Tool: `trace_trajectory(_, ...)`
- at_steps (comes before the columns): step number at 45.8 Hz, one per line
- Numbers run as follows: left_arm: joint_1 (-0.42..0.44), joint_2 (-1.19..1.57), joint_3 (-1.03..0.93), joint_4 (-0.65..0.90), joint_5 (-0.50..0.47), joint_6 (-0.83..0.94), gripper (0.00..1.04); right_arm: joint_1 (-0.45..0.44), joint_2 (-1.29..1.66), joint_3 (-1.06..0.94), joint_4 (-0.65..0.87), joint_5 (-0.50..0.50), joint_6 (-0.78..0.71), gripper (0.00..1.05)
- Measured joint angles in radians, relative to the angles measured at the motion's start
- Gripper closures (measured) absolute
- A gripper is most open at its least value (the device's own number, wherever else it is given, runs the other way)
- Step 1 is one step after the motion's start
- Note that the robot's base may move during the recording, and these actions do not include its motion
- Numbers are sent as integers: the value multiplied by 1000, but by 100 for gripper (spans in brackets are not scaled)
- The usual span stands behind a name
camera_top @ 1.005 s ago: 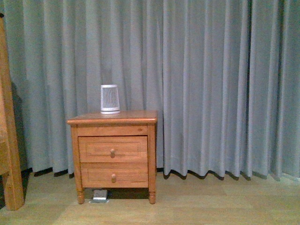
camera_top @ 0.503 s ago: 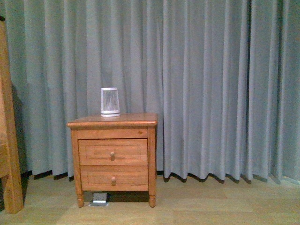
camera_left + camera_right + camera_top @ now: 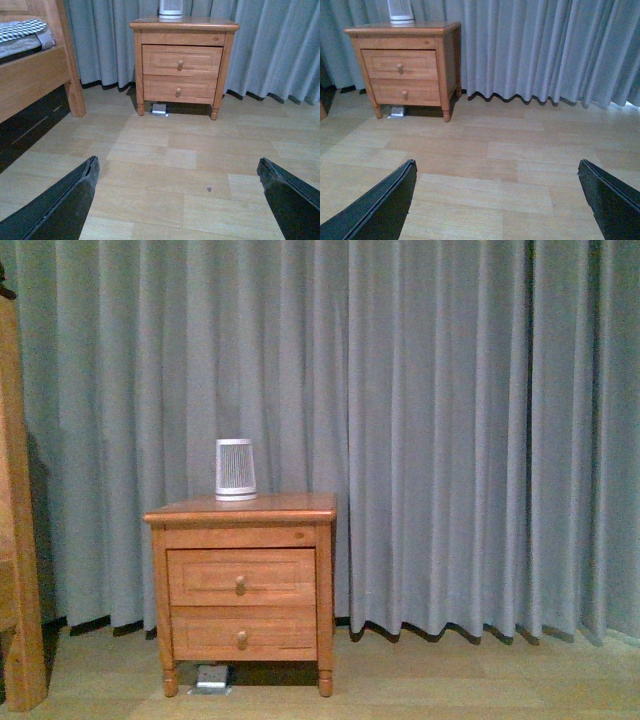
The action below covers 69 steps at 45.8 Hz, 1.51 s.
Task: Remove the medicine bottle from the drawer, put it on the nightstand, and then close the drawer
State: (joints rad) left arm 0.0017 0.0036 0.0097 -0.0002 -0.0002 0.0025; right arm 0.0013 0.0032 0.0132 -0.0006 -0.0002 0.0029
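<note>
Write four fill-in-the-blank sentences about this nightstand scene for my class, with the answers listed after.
1. The upper drawer of the nightstand is ___.
2. The white slatted cylinder stands on the nightstand's ___.
3. Behind the nightstand hangs a grey ___.
4. The left gripper has its jaws ___.
Missing words: closed; top; curtain; open.

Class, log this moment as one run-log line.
drawer: shut | medicine bottle: unseen | nightstand: untouched | left hand: open, empty | right hand: open, empty
</note>
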Motion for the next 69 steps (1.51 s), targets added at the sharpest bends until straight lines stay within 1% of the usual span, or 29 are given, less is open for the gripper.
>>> trace_trajectory(69, 0, 0, 0, 0, 0, 0, 7, 0, 0, 0, 0, 0, 0, 7)
